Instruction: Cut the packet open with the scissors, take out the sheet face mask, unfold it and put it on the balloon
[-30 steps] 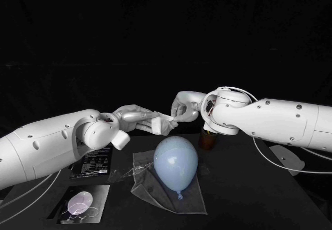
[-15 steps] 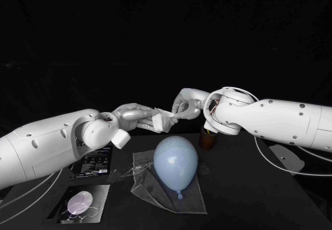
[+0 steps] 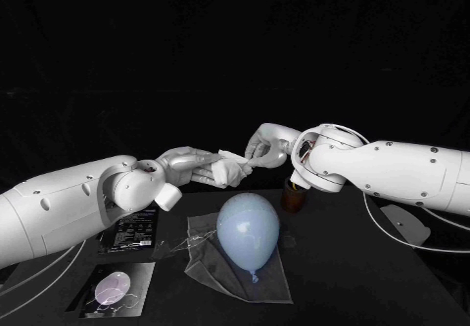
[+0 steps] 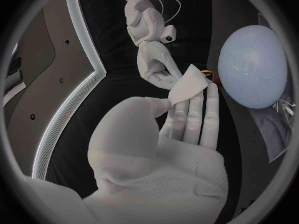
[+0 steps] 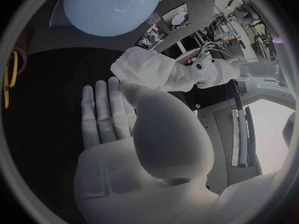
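Pinching the folded sheet face mask point(image 3: 231, 170) between thumb and fingers point(image 4: 187, 115), the left hand point(image 3: 191, 166) grasps the mask's lower part, so the white fold stands up out of its fingertips. The right hand point(image 3: 264, 149) meets it from the other side, its fingertips point(image 3: 257, 160) clenched on the mask's upper corner. The two hands are nearly touching, with the mask between them. It is held in the air, clear of the bench point(image 3: 343, 272), above the far end of the balloon point(image 3: 248, 231). The pale blue balloon lies mid-bench on a grey cloth, its knot toward the near edge. Just behind the balloon stands a brown cylinder point(image 3: 292, 197). A dark packet point(image 3: 130, 231) lies flat toward the left edge, and a flat pack with a pale oval point(image 3: 113, 288) sits in the near left corner.
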You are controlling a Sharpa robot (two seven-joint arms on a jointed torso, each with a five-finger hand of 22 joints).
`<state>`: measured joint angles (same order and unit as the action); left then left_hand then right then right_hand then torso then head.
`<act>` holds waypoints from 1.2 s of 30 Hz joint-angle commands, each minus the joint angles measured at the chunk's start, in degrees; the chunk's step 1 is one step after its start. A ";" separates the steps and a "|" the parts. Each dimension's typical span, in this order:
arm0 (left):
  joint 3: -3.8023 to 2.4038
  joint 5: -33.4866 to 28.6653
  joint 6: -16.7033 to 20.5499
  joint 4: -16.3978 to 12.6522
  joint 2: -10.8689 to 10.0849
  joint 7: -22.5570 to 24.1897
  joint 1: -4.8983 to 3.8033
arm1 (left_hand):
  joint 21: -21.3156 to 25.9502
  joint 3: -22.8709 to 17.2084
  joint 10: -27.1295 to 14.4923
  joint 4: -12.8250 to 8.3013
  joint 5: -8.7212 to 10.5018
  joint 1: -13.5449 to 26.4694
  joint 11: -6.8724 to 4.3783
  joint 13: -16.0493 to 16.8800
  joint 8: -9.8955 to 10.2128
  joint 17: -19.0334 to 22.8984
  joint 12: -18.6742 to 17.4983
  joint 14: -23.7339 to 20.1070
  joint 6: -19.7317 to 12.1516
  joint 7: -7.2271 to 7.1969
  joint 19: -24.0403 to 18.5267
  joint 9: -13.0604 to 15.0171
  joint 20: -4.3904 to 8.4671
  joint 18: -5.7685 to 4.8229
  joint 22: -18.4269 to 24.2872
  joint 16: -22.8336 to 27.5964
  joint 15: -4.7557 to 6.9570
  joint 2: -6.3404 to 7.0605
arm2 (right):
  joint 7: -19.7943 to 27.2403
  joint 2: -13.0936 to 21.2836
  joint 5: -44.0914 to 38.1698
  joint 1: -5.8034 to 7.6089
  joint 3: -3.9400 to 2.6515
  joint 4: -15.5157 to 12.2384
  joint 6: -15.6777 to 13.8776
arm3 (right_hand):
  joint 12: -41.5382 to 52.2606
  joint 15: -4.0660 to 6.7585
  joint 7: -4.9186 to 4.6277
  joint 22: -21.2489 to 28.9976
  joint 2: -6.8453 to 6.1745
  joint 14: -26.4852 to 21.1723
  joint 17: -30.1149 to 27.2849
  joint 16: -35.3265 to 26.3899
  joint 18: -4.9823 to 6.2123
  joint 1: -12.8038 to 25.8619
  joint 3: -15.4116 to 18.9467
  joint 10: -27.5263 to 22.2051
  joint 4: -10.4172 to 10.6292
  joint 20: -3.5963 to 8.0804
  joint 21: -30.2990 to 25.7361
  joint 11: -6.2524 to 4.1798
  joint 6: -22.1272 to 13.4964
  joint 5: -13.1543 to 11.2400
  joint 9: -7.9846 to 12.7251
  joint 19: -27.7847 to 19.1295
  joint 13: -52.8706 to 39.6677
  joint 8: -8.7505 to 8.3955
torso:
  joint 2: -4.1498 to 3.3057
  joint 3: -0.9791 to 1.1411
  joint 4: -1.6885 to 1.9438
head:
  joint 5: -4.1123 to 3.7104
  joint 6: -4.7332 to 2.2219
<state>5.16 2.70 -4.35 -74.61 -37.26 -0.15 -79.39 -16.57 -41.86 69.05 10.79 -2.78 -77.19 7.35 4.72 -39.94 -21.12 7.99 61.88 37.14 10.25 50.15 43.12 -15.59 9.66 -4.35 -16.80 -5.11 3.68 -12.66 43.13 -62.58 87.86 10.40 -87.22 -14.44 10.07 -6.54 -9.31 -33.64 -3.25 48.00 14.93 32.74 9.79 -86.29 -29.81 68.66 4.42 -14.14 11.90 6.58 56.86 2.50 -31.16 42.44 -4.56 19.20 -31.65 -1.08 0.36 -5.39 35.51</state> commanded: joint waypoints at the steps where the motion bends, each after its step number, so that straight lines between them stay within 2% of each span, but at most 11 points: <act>1: -0.02 -0.62 0.34 0.10 0.05 0.84 -0.08 | 0.40 2.40 -0.15 0.98 -0.02 1.34 0.09 0.14 -0.35 -0.26 0.23 -0.29 -0.41 0.78 -0.38 0.04 -0.23 0.61 0.07 -0.33 -0.15 3.01 | 1.21 0.16 1.34 0.00 -0.05 -0.44 -0.39 | -0.12 -0.01 -0.04 -0.12 0.13 0.55 0.09 0.27 0.59 0.42 -0.37 0.11 -0.19 0.26 0.39 -0.11 0.29 0.26 -0.04 -0.19 0.09 0.32 | 0.02 -0.01 -0.02 | -0.01 0.01; 4: 0.06 -0.61 0.66 0.20 0.14 0.77 -0.08 | 0.80 5.74 -0.37 1.99 -0.01 3.29 0.20 0.35 -0.10 -0.68 0.49 -0.62 -1.02 1.05 -0.57 -0.69 -0.44 0.65 0.22 -0.63 -0.19 6.36 | 1.48 0.24 2.19 0.00 -0.06 -0.71 -0.90 | -0.12 0.00 -0.03 -0.15 0.14 0.54 0.09 0.27 0.59 0.44 -0.41 0.10 -0.23 0.27 0.41 -0.11 0.29 0.26 -0.05 -0.20 0.09 0.33 | 0.04 -0.02 -0.01 | -0.02 -0.01; 5: 0.10 -0.61 0.75 0.23 0.19 0.72 -0.08 | 1.02 7.58 -0.52 1.88 -0.02 3.64 0.32 0.47 0.24 -0.89 0.65 -0.85 -1.69 1.26 -0.66 -1.14 -0.52 0.65 0.29 -0.78 -0.25 8.52 | 1.62 0.21 2.84 0.00 -0.07 -0.75 -1.38 | -0.11 0.00 -0.03 -0.20 0.15 0.55 0.09 0.28 0.59 0.46 -0.44 0.13 -0.28 0.27 0.45 -0.12 0.29 0.26 -0.07 -0.21 0.10 0.34 | 0.03 -0.02 0.01 | -0.03 -0.02; 7: 0.13 -0.61 0.76 0.25 0.25 0.65 -0.08 | 1.22 8.85 -0.65 1.75 -0.01 3.63 0.42 0.59 0.66 -1.09 0.82 -1.06 -2.39 1.42 -0.74 -1.62 -0.58 0.65 0.34 -0.93 -0.32 9.72 | 1.77 0.13 3.51 0.00 -0.07 -0.75 -1.77 | -0.10 0.01 -0.03 -0.29 0.16 0.56 0.10 0.29 0.58 0.50 -0.51 0.16 -0.38 0.29 0.51 -0.13 0.30 0.26 -0.11 -0.22 0.10 0.37 | 0.03 -0.03 -0.01 | -0.08 -0.02; 10: 0.17 -0.56 0.67 0.25 0.35 0.44 -0.07 | 1.57 10.76 -0.63 1.35 -0.02 2.83 0.52 0.95 2.16 -1.58 1.41 -1.34 -4.51 1.61 -0.77 -3.01 -0.64 0.65 0.38 -1.36 -0.37 11.03 | 2.04 -0.02 4.47 0.01 -0.08 -0.89 -2.28 | -0.10 0.01 -0.03 -0.29 0.16 0.56 0.10 0.29 0.58 0.50 -0.51 0.16 -0.38 0.29 0.51 -0.13 0.30 0.26 -0.11 -0.22 0.10 0.37 | 0.01 -0.04 -0.02 | -0.10 -0.04; 17: 0.24 0.55 0.17 0.28 0.45 -1.00 -0.07 | 2.49 16.44 -1.52 2.47 -0.02 1.85 0.61 2.28 4.35 -3.40 3.49 -2.40 -7.18 1.65 -0.60 -6.67 -0.72 0.61 0.35 -3.36 -0.46 11.81 | 3.03 -0.12 5.73 0.01 -0.08 -1.50 -3.92 | -0.09 0.02 -0.04 -0.39 0.19 0.58 0.11 0.31 0.57 0.57 -0.58 0.20 -0.48 0.31 0.58 -0.13 0.31 0.26 -0.15 -0.24 0.11 0.40 | -0.01 -0.03 0.05 | -0.13 -0.03; 21: 0.28 1.61 0.29 0.31 0.46 -1.91 -0.07 | 2.64 21.55 -2.92 3.08 0.12 -1.39 0.31 4.49 4.49 -5.77 7.07 -3.82 -7.21 1.37 0.54 -9.38 -0.59 0.68 0.13 -6.63 -0.33 11.07 | 3.57 -0.02 6.14 0.01 -0.08 -1.74 -4.82 | -0.08 0.02 -0.04 -0.47 0.21 0.60 0.11 0.33 0.57 0.61 -0.64 0.22 -0.56 0.32 0.63 -0.13 0.31 0.26 -0.18 -0.26 0.12 0.43 | 0.01 -0.04 0.04 | -0.07 -0.06; 26: 0.31 3.12 0.89 0.28 0.44 -2.57 -0.07 | 1.60 21.76 -2.86 0.33 -0.10 -7.35 -0.52 6.96 4.17 -8.04 11.13 -3.85 -6.11 0.72 2.61 -10.75 0.00 0.87 -0.40 -10.23 0.48 9.96 | 3.99 0.14 6.49 0.02 -0.11 -1.95 -5.37 | -0.08 0.03 -0.04 -0.55 0.22 0.60 0.11 0.33 0.56 0.66 -0.68 0.24 -0.63 0.33 0.68 -0.13 0.31 0.26 -0.22 -0.27 0.13 0.44 | 0.03 -0.03 0.00 | -0.01 -0.10; 30: 0.32 3.94 2.02 0.28 0.42 -2.57 -0.07 | -0.30 20.19 -5.17 -3.31 -0.05 -12.53 -0.90 10.92 4.73 -11.61 17.21 -6.01 -4.73 0.58 4.41 -13.14 1.23 0.70 -1.47 -15.57 0.76 7.78 | 4.09 0.27 6.65 0.02 -0.13 -2.10 -5.17 | -0.08 0.03 -0.04 -0.55 0.22 0.60 0.11 0.33 0.56 0.66 -0.68 0.24 -0.63 0.33 0.68 -0.13 0.31 0.26 -0.22 -0.27 0.13 0.44 | 0.02 -0.01 -0.03 | 0.03 -0.12; 33: 0.32 4.34 3.24 0.31 0.39 -2.43 -0.07 | -4.91 18.94 -5.82 -7.42 -0.19 -15.90 -1.23 13.17 5.10 -13.57 21.25 -6.43 -2.82 0.54 5.15 -15.03 3.12 0.12 -4.45 -19.29 1.56 6.42 | 4.13 0.38 6.74 0.03 -0.14 -2.22 -4.86 | -0.09 0.03 -0.04 -0.64 0.23 0.58 0.11 0.33 0.55 0.71 -0.75 0.23 -0.73 0.34 0.74 -0.13 0.30 0.25 -0.26 -0.31 0.15 0.47 | 0.02 -0.01 -0.05 | 0.04 -0.12; 36: 0.32 4.54 4.39 0.32 0.37 -2.21 -0.07 | -15.24 18.64 -6.44 -11.14 -0.56 -16.40 -0.99 13.65 6.01 -13.22 22.95 -6.00 0.53 0.56 0.20 -17.78 6.15 -2.02 -12.15 -20.59 1.81 5.26 | 4.15 0.48 6.80 0.04 -0.15 -2.36 -4.43 | -0.09 0.03 -0.04 -0.64 0.23 0.58 0.11 0.33 0.55 0.71 -0.75 0.23 -0.73 0.34 0.74 -0.13 0.30 0.25 -0.26 -0.31 0.15 0.47 | 0.02 -0.02 -0.03 | 0.02 -0.11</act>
<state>5.55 6.05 -2.13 -74.24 -36.96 -2.56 -79.37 -30.70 -23.04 62.84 0.29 -3.05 -92.87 6.37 17.97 -34.02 -34.57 30.50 55.33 37.27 10.09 50.89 25.63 -9.66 8.71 -15.65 -37.20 -3.64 9.63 -9.44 43.57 -55.96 87.87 10.31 -89.46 -18.88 10.07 -6.33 -9.47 -34.24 -3.25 48.21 14.95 32.73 9.64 -85.84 -30.44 68.66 3.79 -13.94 12.31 6.78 56.79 2.55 -31.36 42.24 -4.51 19.36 -31.63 -1.10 0.34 -5.35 35.38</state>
